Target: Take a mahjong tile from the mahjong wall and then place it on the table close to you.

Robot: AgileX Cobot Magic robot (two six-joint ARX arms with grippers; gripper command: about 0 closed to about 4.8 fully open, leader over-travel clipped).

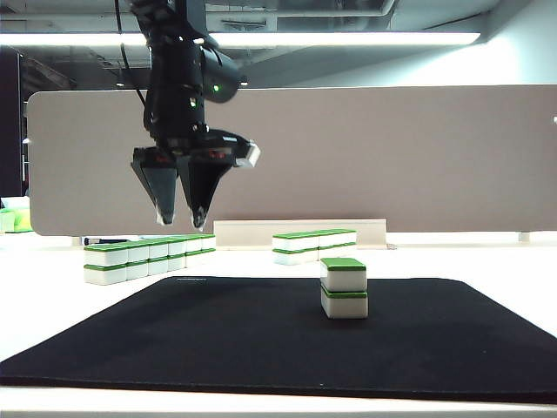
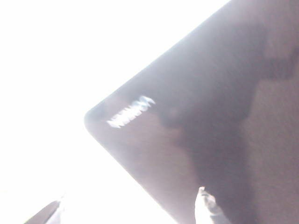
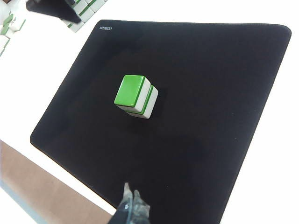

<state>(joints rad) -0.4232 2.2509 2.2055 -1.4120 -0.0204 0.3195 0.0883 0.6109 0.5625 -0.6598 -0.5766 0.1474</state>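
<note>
The mahjong wall (image 1: 148, 255) is a two-layer row of white, green-topped tiles on the table (image 1: 43, 305), behind the left far corner of the black mat (image 1: 218, 340). My left gripper (image 1: 182, 218) hangs well above that corner, pointing down, open and empty. In the left wrist view its gripper (image 2: 131, 196) frames the mat corner (image 2: 187, 116) and the bright table. Two stacked tiles (image 1: 344, 287) stand mid-mat, also visible as stacked tiles (image 3: 135, 95) from the right wrist. My right gripper (image 3: 133, 196) is shut and empty above the mat's near edge.
A shorter row of tiles (image 1: 315, 244) lies behind the mat, in front of a low white box (image 1: 300, 228). A tall grey-beige partition (image 1: 392, 157) closes off the back. More tiles (image 3: 9, 23) sit off the mat's far side in the right wrist view.
</note>
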